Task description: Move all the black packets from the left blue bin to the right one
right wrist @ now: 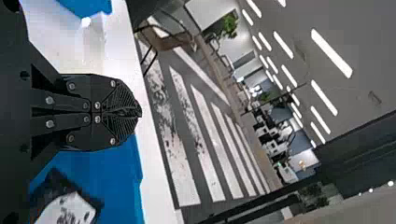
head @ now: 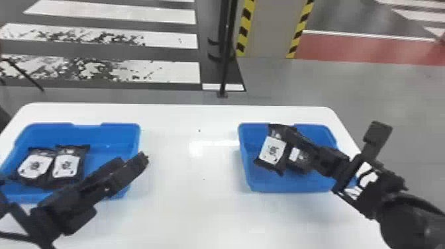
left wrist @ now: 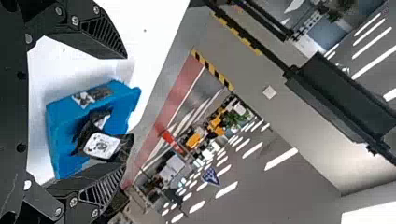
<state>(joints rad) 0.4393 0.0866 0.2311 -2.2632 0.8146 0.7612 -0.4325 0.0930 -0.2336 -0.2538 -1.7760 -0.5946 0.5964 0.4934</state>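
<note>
Packets (head: 67,165) lie side by side in the left bin (head: 114,135), to the left of the left gripper (left wrist: 126,112) (fingers spread, empty, clearly nearer), while the right gripper (right wrist: 139,112) is clenched over the right bin (head: 268,185).

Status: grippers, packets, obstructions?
Left gripper open, empty. Right gripper shut, over right bin. Two packets seen in left bin, two in right. Right arm partly hides right bin.
</note>
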